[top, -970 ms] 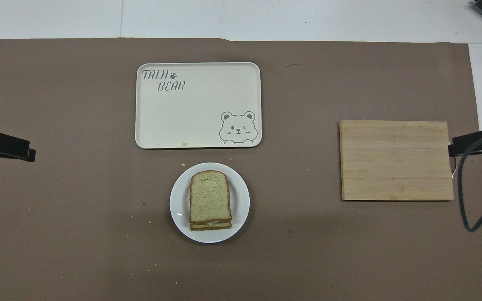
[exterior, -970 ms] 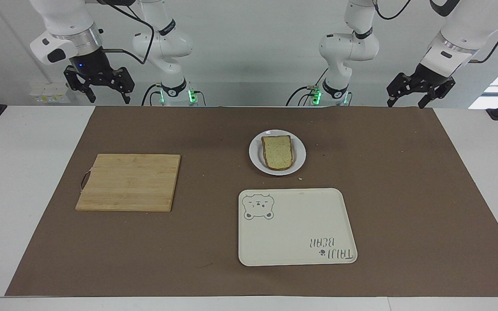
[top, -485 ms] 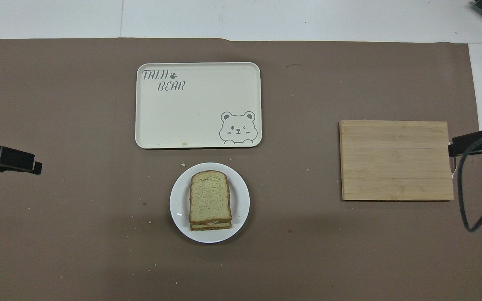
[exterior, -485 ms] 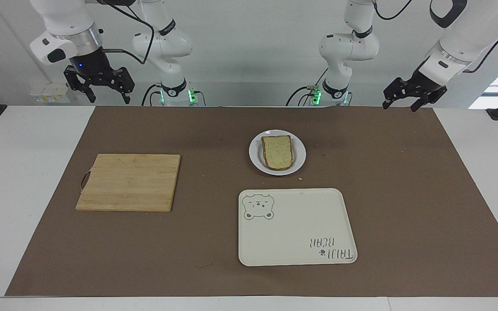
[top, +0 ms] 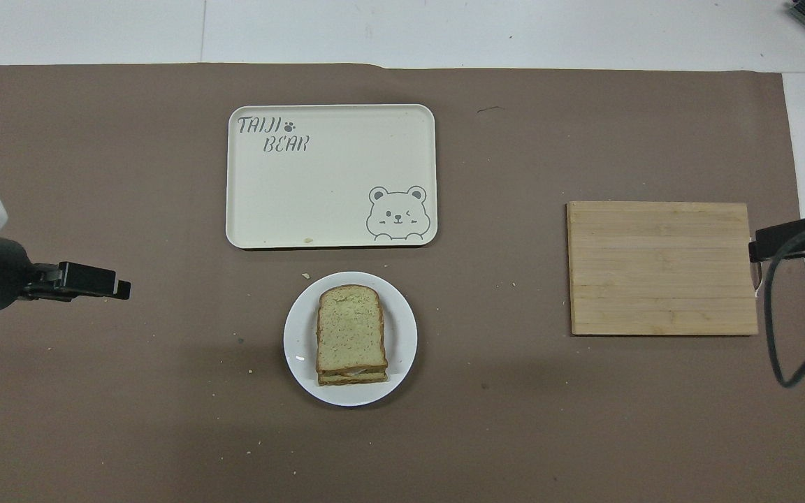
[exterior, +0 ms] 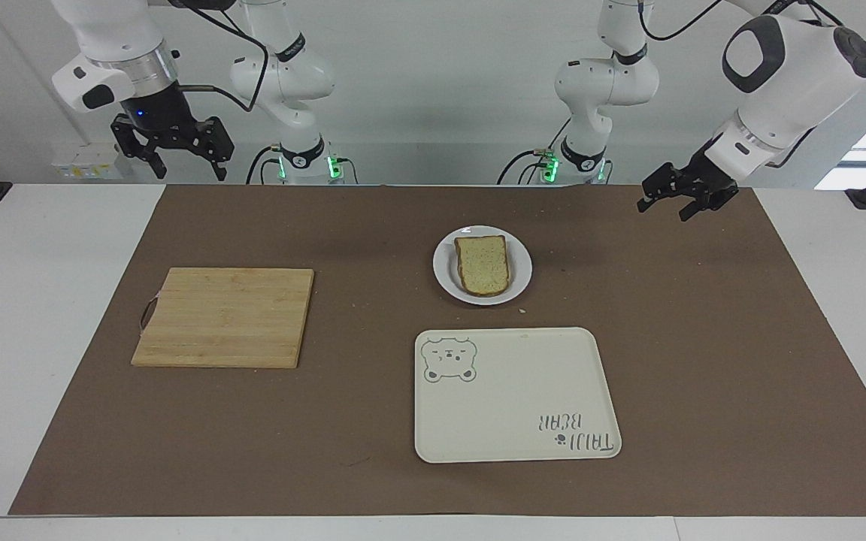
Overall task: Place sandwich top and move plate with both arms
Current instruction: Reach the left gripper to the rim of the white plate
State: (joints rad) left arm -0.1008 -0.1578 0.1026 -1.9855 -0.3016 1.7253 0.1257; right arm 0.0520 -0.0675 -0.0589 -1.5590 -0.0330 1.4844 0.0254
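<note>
The sandwich top [exterior: 482,263] lies face up on a stacked sandwich on the small white plate [exterior: 444,267], in the middle of the brown mat. It also shows in the overhead view [top: 349,327], on the plate [top: 298,349]. My left gripper [exterior: 661,204] is open and empty, high over the mat toward the left arm's end, well apart from the plate; it also shows in the overhead view [top: 120,288]. My right gripper [exterior: 177,161] is open and empty, raised at the right arm's end of the table, where that arm waits; only its tip shows in the overhead view [top: 756,248].
A cream tray [exterior: 516,406] with a bear drawing lies just farther from the robots than the plate; it also shows in the overhead view [top: 332,188]. A wooden cutting board [exterior: 226,315] lies toward the right arm's end. Crumbs dot the mat.
My left arm has swung down and inward over the mat toward the plate. The right arm, plate and sandwich have not moved.
</note>
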